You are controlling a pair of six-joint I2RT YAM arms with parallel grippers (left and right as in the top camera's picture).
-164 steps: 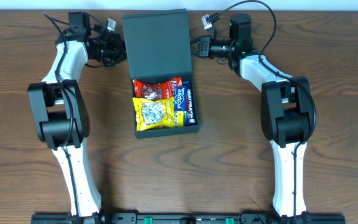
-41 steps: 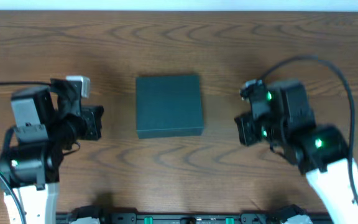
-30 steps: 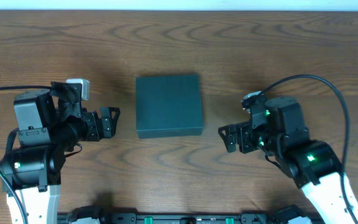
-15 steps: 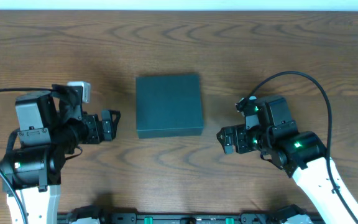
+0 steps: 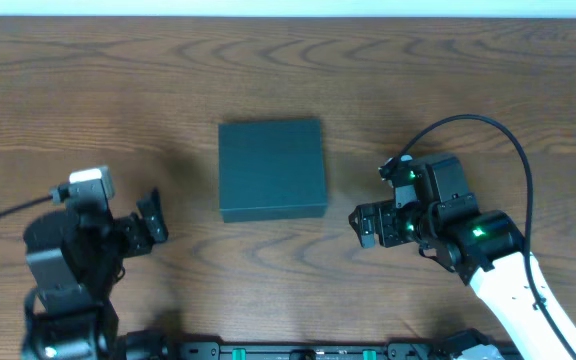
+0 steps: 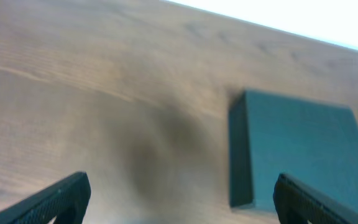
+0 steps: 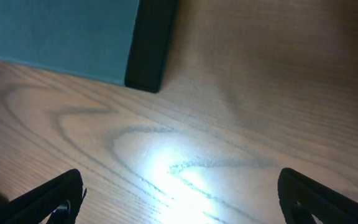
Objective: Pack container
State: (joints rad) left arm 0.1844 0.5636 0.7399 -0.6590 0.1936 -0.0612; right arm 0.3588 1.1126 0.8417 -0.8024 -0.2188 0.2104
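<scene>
The container (image 5: 272, 168), a dark teal-green square box, lies flat on the wooden table with its lid down, so its contents are hidden. My left gripper (image 5: 154, 221) hangs open to the box's lower left, well apart from it. In the left wrist view the box (image 6: 298, 149) sits ahead to the right, and the gripper (image 6: 182, 196) has only bare wood between its fingers. My right gripper (image 5: 362, 225) stands open just off the box's front right corner without touching it. The right wrist view shows that corner (image 7: 61, 37) at upper left, the gripper (image 7: 182, 193) over bare wood.
The wooden table (image 5: 448, 90) runs to a pale strip at the far edge. A black cable (image 5: 488, 135) loops above the right arm. A bright light patch (image 7: 173, 168) falls on the wood under the right wrist.
The box, open and full of snack packets several seconds ago, is now closed. In the last half second my left arm drew back toward the front left. The right arm held still.
</scene>
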